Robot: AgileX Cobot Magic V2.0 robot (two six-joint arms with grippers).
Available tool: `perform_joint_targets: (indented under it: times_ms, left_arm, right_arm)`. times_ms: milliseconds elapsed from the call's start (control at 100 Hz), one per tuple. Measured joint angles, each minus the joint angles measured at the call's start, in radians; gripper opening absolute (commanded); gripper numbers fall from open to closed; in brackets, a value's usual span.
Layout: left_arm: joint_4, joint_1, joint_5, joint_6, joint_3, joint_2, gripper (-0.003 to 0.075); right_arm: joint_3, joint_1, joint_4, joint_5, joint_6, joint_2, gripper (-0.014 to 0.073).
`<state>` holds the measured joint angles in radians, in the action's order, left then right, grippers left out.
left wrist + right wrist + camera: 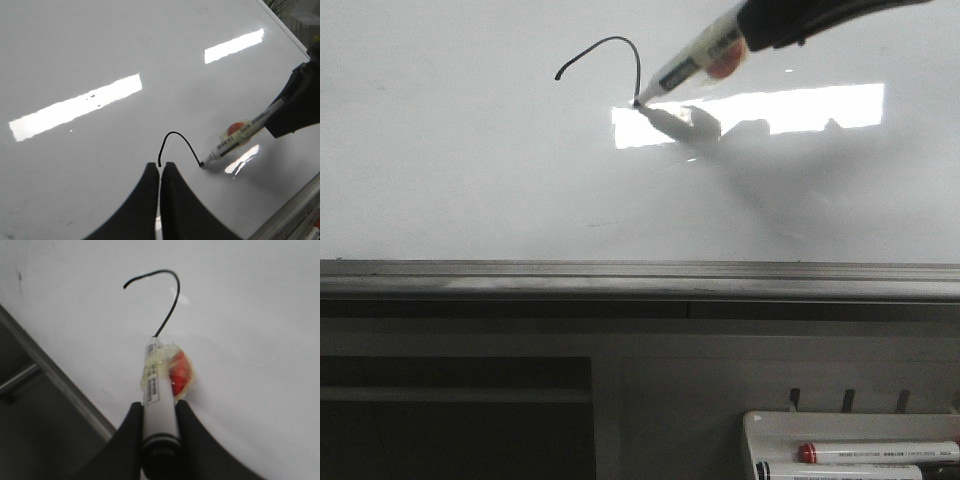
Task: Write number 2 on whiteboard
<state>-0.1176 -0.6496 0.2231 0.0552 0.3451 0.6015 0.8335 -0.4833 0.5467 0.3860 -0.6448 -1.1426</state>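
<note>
The number 2 (pixel 610 58) is only partly drawn: a thin black hook that rises from its left end, arches over and drops to where the marker (pixel 688 68) tip touches the whiteboard (pixel 470 170). It sits high on the board, just left of the bright rectangular light reflection (pixel 790 108), and the marker tip meets the reflection's upper left corner. The marker is white with a dark label and a lump of yellowish tape with a red patch around its barrel, and it slants up to the right into the right tool (pixel 159 412), whose black fingers are clenched on either side of the barrel.

Below and to the left of the stroke the board is bare white, running down to the grey metal ledge (pixel 640 280) along its lower edge. Below the ledge at the lower right, a small white tray (pixel 752 425) holds two more markers, one with a red cap (pixel 880 452); only the front view shows these clearly.

The left wrist view shows the left tool (pixel 160 172) with its two black fingers pressed together, nothing between them, held back from the board and only lining up with the stroke's starting end in that view. That view also shows a second light reflection farther off and the board's far edge. The right wrist view shows the ledge running diagonally beside the marker, well apart from the stroke.
</note>
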Motion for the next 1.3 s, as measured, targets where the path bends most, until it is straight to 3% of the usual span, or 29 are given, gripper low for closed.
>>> perform_joint_targets:
  times_ms: [400, 540, 1100, 1300]
  left_arm:
    - [0.0, 0.0, 0.0, 0.0, 0.0, 0.0, -0.002]
    - [0.0, 0.0, 0.0, 0.0, 0.0, 0.0, -0.002]
    - [0.0, 0.0, 0.0, 0.0, 0.0, 0.0, -0.002]
    - [0.0, 0.0, 0.0, 0.0, 0.0, 0.0, -0.002]
  right_arm:
    - [0.014, -0.183, 0.007, -0.046, 0.001, -0.132, -0.0059]
    - [0.021, -0.197, 0.007, -0.064, 0.001, -0.148, -0.0059]
    - [-0.125, 0.027, 0.016, 0.084, 0.039, 0.067, -0.0059]
    - [-0.143, 0.053, 0.01, 0.101, 0.059, 0.091, -0.006]
